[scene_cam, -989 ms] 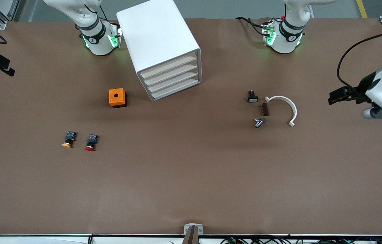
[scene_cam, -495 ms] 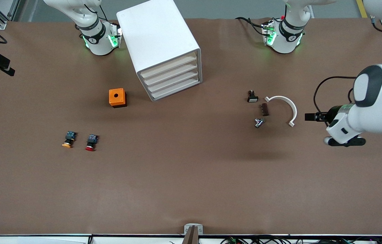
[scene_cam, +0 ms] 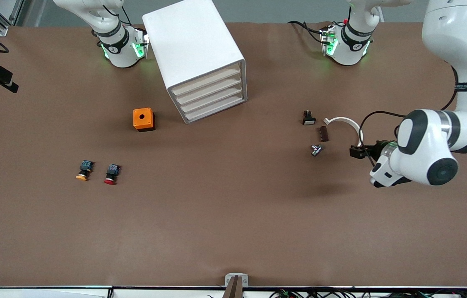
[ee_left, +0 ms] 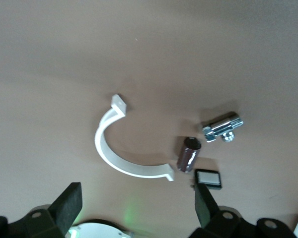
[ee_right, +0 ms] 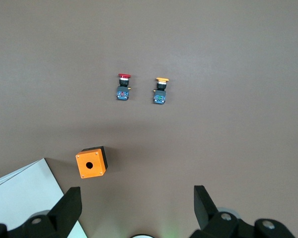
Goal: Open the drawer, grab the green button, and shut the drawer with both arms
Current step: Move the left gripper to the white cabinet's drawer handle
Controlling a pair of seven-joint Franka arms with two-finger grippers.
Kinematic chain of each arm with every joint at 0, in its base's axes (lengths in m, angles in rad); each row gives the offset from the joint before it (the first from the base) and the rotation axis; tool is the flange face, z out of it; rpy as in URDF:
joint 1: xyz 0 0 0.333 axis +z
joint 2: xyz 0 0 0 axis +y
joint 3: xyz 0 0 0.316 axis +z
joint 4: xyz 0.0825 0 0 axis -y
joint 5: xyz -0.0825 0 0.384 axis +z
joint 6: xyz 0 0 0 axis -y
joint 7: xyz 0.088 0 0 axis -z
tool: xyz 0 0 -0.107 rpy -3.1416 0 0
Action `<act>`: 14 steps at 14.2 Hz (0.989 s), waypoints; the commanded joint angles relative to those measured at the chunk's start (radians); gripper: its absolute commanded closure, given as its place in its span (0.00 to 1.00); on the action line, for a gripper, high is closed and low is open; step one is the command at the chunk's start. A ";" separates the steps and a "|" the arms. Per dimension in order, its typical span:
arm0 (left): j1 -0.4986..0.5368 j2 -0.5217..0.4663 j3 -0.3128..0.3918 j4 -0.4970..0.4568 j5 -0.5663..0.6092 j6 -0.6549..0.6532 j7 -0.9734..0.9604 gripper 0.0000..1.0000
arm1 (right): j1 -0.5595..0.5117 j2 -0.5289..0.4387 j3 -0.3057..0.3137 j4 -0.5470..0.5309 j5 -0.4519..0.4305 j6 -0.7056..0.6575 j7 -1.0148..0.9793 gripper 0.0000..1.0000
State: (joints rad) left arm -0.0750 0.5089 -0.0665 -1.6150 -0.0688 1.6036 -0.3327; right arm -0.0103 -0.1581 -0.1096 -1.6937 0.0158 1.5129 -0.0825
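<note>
The white cabinet (scene_cam: 194, 45) stands between the two arm bases. Its four pale drawer fronts (scene_cam: 210, 94) are all pushed in, and I cannot tell which one is the task's drawer. The button is hidden. My left gripper (ee_left: 137, 202) hangs open and empty over the table beside a white curved clip (ee_left: 109, 153), toward the left arm's end. My right gripper (ee_right: 136, 204) is open and empty, high above the orange box (ee_right: 91, 163) and a corner of the cabinet (ee_right: 20, 198). In the front view it is at the far left edge.
A red-capped button (scene_cam: 110, 174) and an orange-capped one (scene_cam: 83, 171) lie nearer the front camera than the orange box (scene_cam: 143, 119). Beside the clip (scene_cam: 343, 121) lie a white-faced black part (scene_cam: 309, 118), a brown cylinder (scene_cam: 323, 133) and a metal piece (scene_cam: 316, 150).
The left arm has swung in from its end of the table toward the small parts by the clip. Right arm, drawers and objects have not moved.
</note>
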 commanded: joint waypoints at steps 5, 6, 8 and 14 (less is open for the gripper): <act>-0.193 0.014 -0.006 0.061 -0.209 -0.024 -0.466 0.00 | 0.006 -0.029 0.010 -0.023 0.003 0.000 0.017 0.00; -0.219 0.031 -0.006 0.087 -0.247 -0.027 -0.558 0.00 | 0.006 -0.029 0.013 -0.023 0.001 -0.002 0.017 0.00; -0.261 0.065 -0.007 0.134 -0.349 -0.028 -0.734 0.00 | 0.003 -0.029 0.011 -0.023 0.001 -0.003 0.017 0.00; -0.347 0.229 -0.010 0.282 -0.627 -0.030 -1.217 0.00 | 0.006 -0.029 0.011 -0.020 0.001 -0.014 0.017 0.00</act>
State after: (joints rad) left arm -0.4143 0.6646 -0.0801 -1.4111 -0.6334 1.6013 -1.4177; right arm -0.0090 -0.1608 -0.1006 -1.6939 0.0159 1.5027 -0.0824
